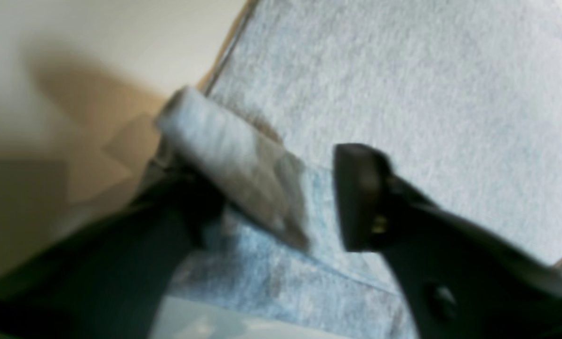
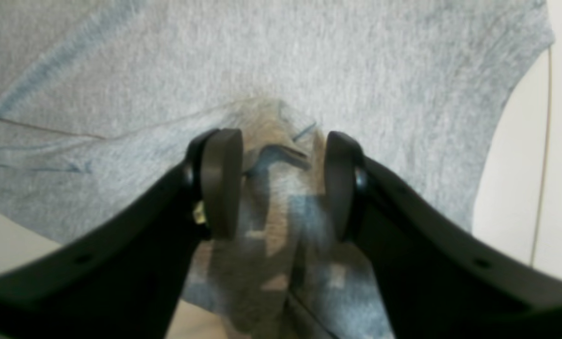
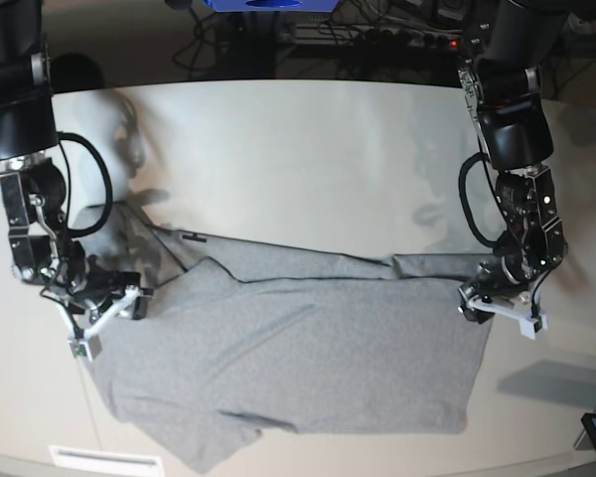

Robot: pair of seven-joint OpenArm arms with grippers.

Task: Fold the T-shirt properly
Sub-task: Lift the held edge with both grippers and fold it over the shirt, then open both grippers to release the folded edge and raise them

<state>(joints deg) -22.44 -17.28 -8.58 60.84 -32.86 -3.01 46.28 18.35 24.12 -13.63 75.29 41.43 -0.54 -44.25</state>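
- The T-shirt point(image 3: 298, 368) lies spread on the table point(image 3: 308, 149), plain grey side up, with one long fold already laid across its far half and both arms down at its two ends.
- Left gripper point(image 1: 271, 197): the jaws stand apart. A rolled lip of cloth leans on the inner face of one finger while the other pad point(image 1: 356, 197) is clear of it, so nothing is pinched. It looks like a release in progress.
- Right gripper point(image 2: 281, 183): its jaws are parted too, with a raised pucker of fabric standing in the gap and brushing both pads. There is no squeeze on it that I can see, so I call it open around the cloth rather than gripping.
- In the base view the left gripper point(image 3: 497, 303) sits right at the shirt's edge, with the fold's corner just inboard of it; the right gripper point(image 3: 104, 308) sits at the opposite end, over the sleeve area.
- My read is that this step is letting the folded edge go, and doing it well means opening fully before lifting.
- Both hands should rise straight up, away from the cloth; any sideways drag could pull the fold crooked.
- That lip leaning on the left finger may snag and come up with it, so watch it.
- The near corner, well away from both hands, looks rumpled and will want smoothing before the next fold.
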